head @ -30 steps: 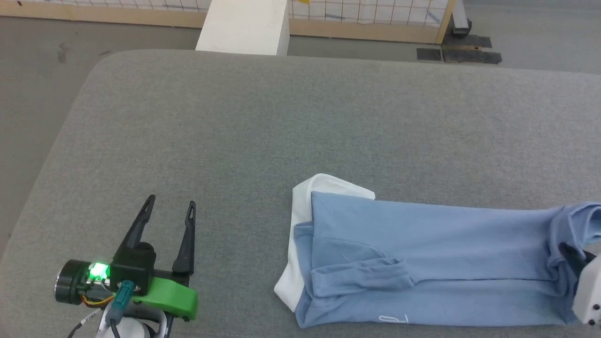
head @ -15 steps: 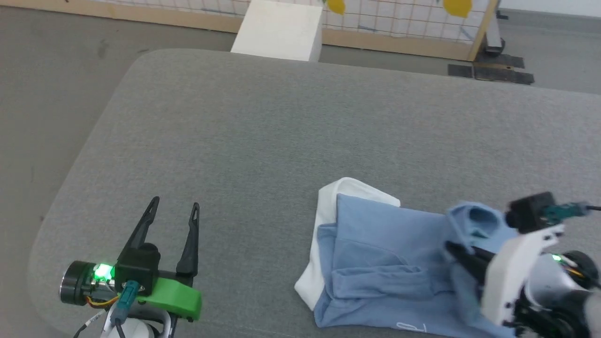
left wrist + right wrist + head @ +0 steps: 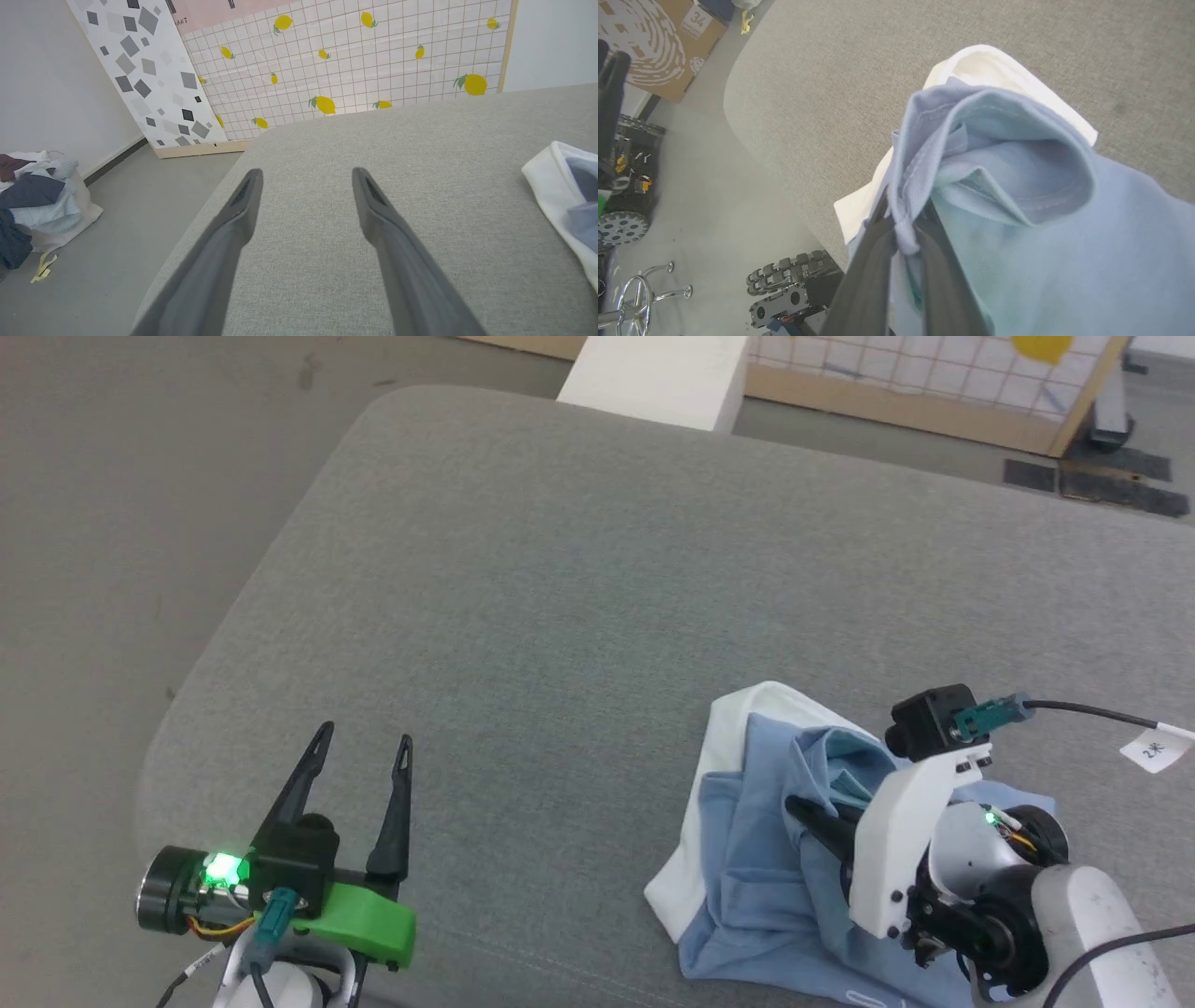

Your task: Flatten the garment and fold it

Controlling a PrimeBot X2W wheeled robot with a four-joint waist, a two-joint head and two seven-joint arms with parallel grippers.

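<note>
Pinching the bunched garment, right tool; left tool spread, well apart.

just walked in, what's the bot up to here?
Right end effector is shut on a bunched edge of the light blue polo shirt, holding it up over the part lying on the grey padded table, near the white collar. Left end effector is open and idle over bare table, apart from the shirt. Fold not laid down yet.
</note>
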